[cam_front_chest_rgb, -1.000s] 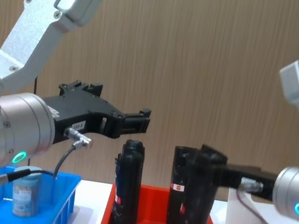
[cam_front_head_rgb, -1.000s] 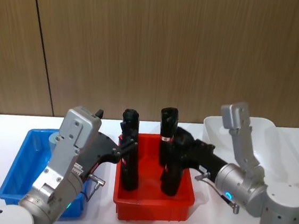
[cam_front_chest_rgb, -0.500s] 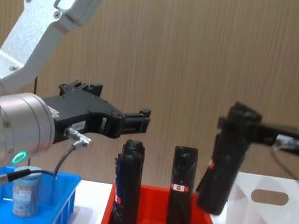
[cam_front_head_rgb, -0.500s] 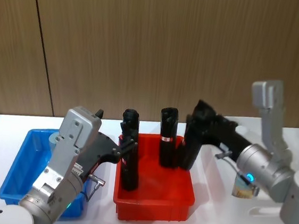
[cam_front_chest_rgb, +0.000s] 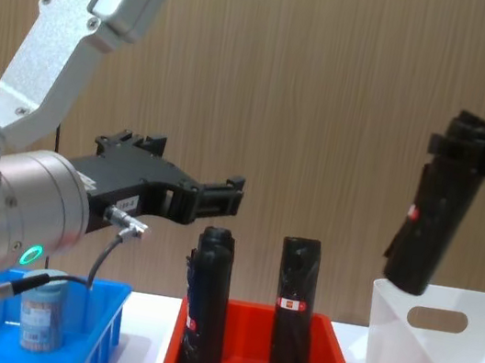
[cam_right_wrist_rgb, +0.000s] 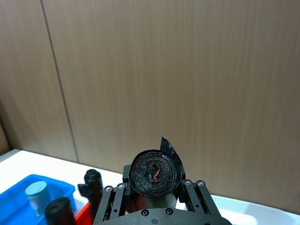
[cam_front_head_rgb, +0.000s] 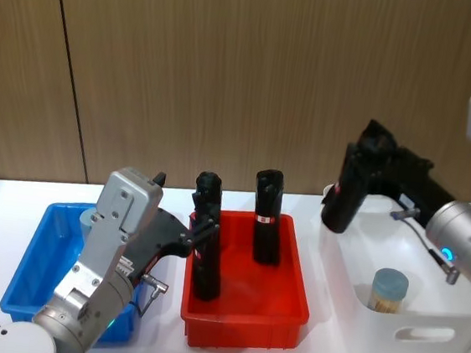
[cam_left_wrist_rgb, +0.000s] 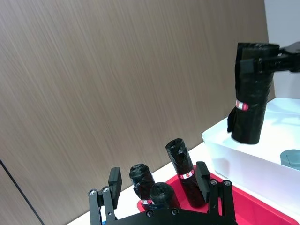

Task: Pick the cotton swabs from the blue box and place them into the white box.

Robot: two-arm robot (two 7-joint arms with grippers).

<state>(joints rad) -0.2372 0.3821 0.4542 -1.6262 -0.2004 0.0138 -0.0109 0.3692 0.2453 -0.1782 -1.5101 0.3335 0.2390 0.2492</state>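
One cotton swabs tub (cam_front_chest_rgb: 41, 316) stands in the blue box (cam_front_head_rgb: 37, 257) at the left, partly hidden behind my left arm. Another cotton swabs tub (cam_front_head_rgb: 388, 291) stands inside the white box (cam_front_head_rgb: 408, 342) at the right. My left gripper (cam_front_head_rgb: 200, 232) hangs open and holds nothing, above the gap between the blue box and the red tray. My right gripper (cam_right_wrist_rgb: 154, 187) is shut on a tall black cylinder (cam_front_head_rgb: 354, 189), held tilted in the air over the white box's far left corner.
A red tray (cam_front_head_rgb: 242, 316) sits between the two boxes with three black cylinders (cam_front_head_rgb: 204, 249) (cam_front_head_rgb: 267, 218) standing in it. A wooden wall runs close behind the white table.
My right gripper has lifted one black cylinder out of the red tray and carried it right and up, over the white box. The left arm has not moved.
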